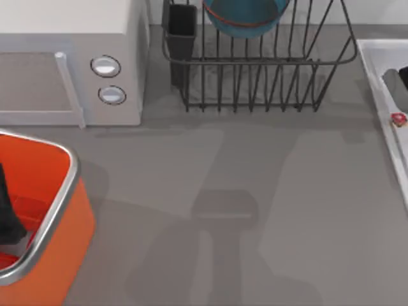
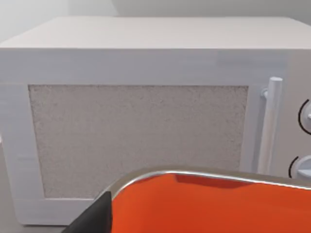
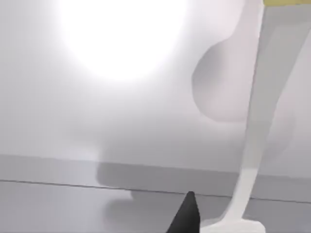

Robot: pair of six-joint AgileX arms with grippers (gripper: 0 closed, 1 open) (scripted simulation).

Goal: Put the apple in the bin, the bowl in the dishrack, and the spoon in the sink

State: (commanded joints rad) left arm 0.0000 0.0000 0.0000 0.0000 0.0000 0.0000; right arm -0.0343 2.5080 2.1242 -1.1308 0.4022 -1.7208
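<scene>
- the bowl [image 1: 245,18] is seen in the dishrack [image 1: 268,76] at the surface's far edge.
- the spoon [image 1: 398,119] is seen at the right gripper, over the sink [image 1: 382,83], right edge.
- the left gripper [image 1: 9,217] is held inside the bin [image 1: 60,210]; its jaws cannot be told.

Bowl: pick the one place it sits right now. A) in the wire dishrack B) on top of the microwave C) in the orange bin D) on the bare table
A: the bowl stands among the upright bars of the dishrack, at the table's back edge.
</scene>
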